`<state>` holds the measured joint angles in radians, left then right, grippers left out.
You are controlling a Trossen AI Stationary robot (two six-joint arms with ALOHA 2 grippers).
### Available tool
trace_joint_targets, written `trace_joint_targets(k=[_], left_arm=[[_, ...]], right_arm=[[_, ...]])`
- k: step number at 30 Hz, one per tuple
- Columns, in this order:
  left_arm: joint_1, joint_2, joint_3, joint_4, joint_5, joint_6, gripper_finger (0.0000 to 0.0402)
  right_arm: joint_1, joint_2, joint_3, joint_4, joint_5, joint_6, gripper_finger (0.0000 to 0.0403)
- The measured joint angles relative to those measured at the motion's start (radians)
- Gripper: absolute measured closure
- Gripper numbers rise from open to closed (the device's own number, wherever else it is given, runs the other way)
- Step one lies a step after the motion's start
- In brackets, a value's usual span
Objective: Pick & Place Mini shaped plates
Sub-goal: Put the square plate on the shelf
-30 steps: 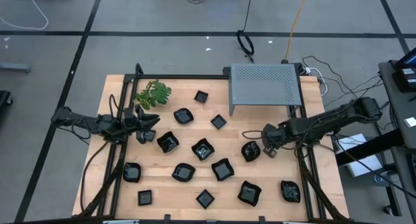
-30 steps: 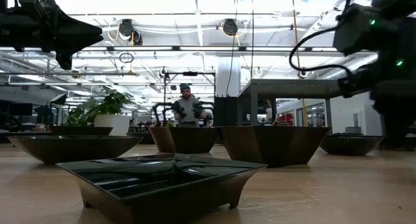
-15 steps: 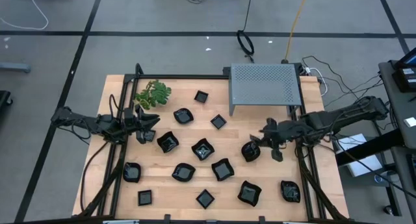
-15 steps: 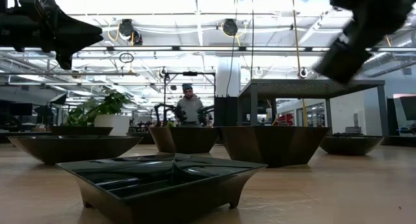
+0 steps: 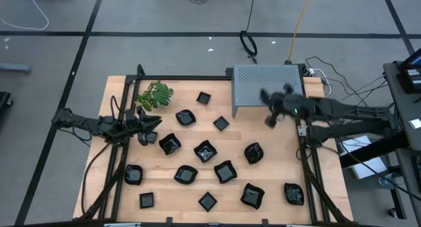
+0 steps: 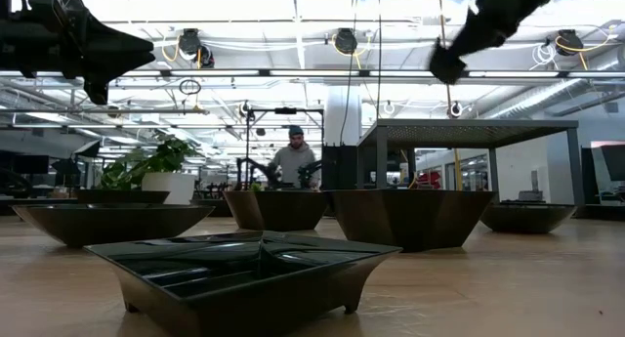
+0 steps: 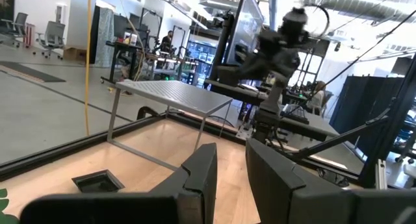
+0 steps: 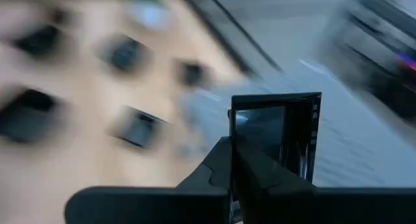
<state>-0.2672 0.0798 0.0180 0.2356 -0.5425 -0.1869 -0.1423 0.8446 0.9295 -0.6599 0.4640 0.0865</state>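
One square mini plate (image 8: 276, 136) pinched in my right gripper (image 5: 270, 119) has swung up toward the grey box (image 5: 266, 83); left gripper (image 5: 150, 127), fingers parted and empty, waits.

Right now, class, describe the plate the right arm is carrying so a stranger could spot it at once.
Start at the grey perforated metal box at the table's far right. Over its front edge hangs the right gripper, shut on a small square black plate. Unlike every other plate, which lies on the wooden table, this one is in the air, pinched by one edge.
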Motion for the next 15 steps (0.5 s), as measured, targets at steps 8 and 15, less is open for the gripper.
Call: trace_joint_targets(k=[8,15], left_arm=[[0.000,0.000,0.000,0.000,0.000,0.000,0.0316],[0.000,0.000,0.000,0.000,0.000,0.000,0.0316]], right_arm=[[-0.450,0.150,0.157,-0.334,-0.052,0.033,0.0403],[-0.606,0.270,0.157,-0.343,-0.143,0.012,0.0403]])
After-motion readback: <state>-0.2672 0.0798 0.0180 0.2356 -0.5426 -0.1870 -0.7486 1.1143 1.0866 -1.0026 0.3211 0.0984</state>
